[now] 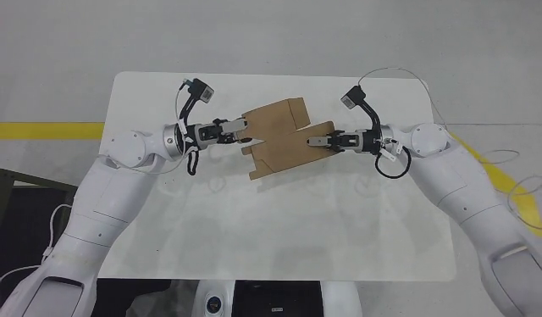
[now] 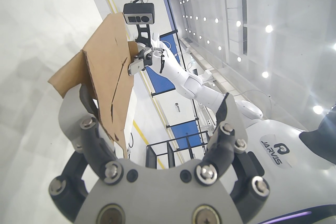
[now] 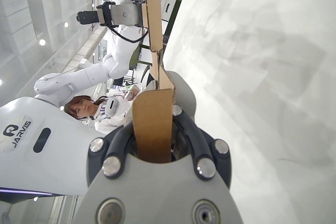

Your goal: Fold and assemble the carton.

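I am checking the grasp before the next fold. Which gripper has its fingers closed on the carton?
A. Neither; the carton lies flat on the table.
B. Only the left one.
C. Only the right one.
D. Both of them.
C: the right gripper pinches one edge of the carton, while the left gripper has its fingers wide apart, with the carton's other edge beside one finger.

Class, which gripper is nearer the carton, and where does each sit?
Right: the right gripper is shut on one edge of the carton. The left gripper is open at the opposite end, one finger touching.
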